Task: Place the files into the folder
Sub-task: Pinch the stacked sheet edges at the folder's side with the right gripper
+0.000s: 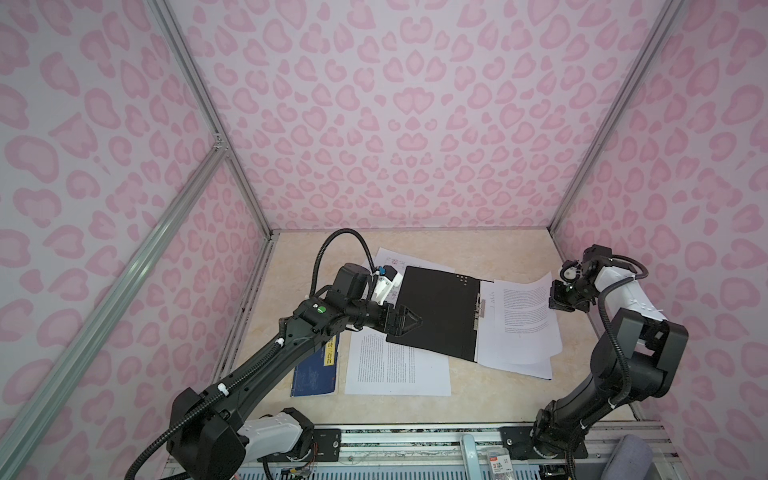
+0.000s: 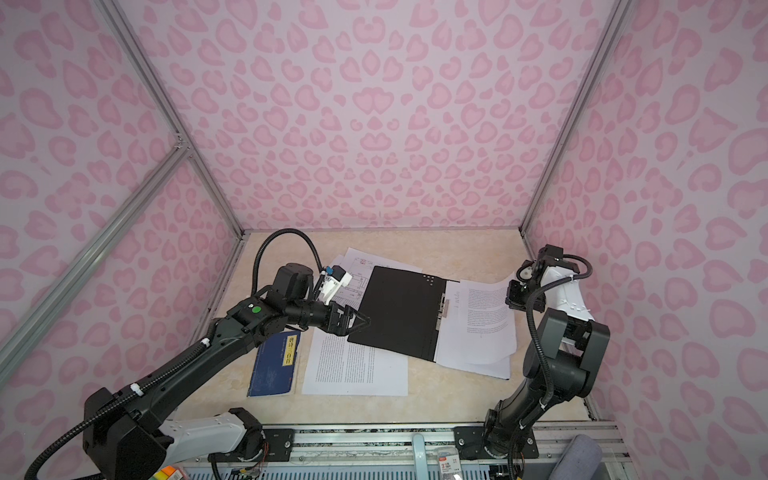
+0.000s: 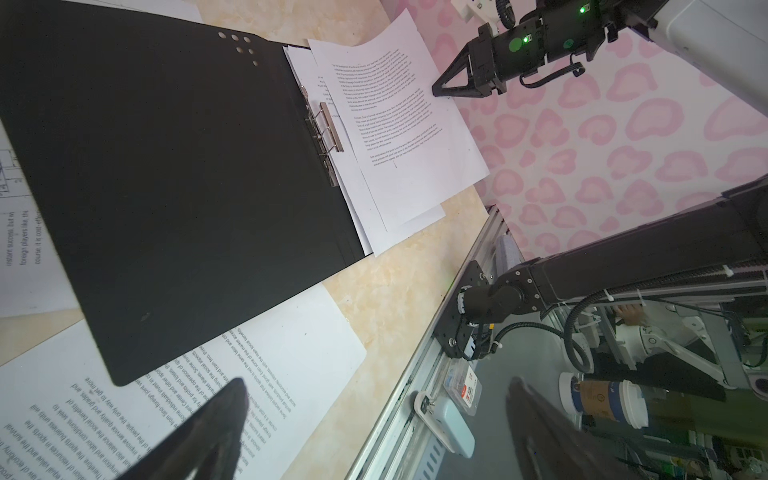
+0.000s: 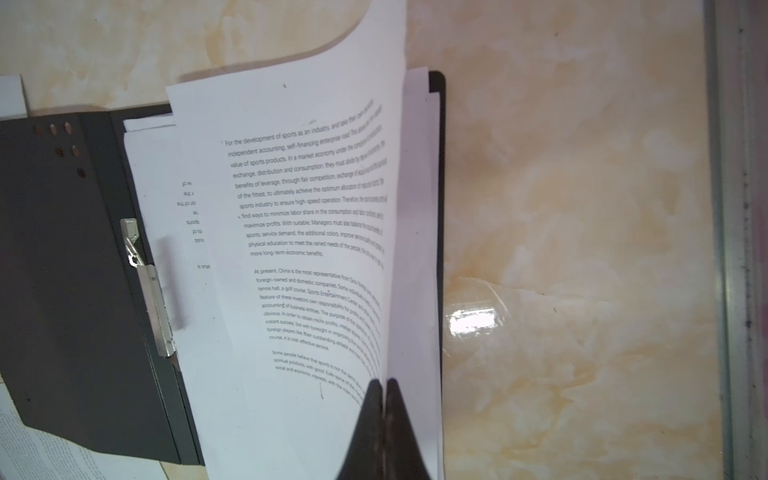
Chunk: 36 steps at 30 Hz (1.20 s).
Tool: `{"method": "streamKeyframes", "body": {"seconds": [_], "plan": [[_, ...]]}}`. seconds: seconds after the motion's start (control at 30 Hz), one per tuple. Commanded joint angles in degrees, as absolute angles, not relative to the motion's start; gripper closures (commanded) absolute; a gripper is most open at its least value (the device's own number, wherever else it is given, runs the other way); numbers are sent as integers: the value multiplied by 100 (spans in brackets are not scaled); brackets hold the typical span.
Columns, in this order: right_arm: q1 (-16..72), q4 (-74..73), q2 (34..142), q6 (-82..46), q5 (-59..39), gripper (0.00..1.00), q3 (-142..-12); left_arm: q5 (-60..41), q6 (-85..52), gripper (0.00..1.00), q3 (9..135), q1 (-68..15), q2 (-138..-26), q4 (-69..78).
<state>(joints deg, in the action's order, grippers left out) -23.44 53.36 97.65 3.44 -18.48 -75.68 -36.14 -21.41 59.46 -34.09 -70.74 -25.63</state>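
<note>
Reads as the laying-in step, partway through. Shows the folder (image 1: 432,307) open and flat in the middle of the desk (image 1: 490,399), black inside up, with a stack of files (image 1: 528,349) already resting on its right half, just beside the metal fastener (image 4: 153,299). Pinches the outer edge of the top sheet (image 4: 299,232) in the right claw (image 4: 383,390), clenched on the paper, curling that edge up off the stack with the inner edge down near the fastener. Hangs the left claw (image 1: 413,321) released, spread wide and holding nothing, over the outer edge of the bare left flap (well above it, not touching). Leaves more files outside: one printed sheet (image 1: 395,370) on the desk in front, partly tucked under the folder, and further sheets (image 1: 388,255) behind it, one with line drawings, half hidden by the left arm. Ignores the dark blue book (image 1: 316,370) to the left, no part of the job. Next, probably: lower and square the held sheet onto the stack, let go without dragging it askew, then fetch the front sheet. Calls for care there, with thin paper flat on a smooth desk and caught under the folder's corner; likely needs sliding it clear before any pinch, perhaps with one claw steadying the flap.
</note>
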Motion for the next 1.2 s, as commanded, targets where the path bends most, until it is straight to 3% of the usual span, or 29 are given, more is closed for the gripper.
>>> {"method": "streamKeyframes", "body": {"seconds": [0.0, 1.17], "plan": [[-2372, 5132, 9697, 416, -2204, 100, -7442, -3690, -2104, 2, 5910, -3384, -7110, -2499], [-2071, 4811, 9727, 268, -2250, 100, -6754, -3872, -2232, 2, 5887, -3331, -7260, -2421]]}}
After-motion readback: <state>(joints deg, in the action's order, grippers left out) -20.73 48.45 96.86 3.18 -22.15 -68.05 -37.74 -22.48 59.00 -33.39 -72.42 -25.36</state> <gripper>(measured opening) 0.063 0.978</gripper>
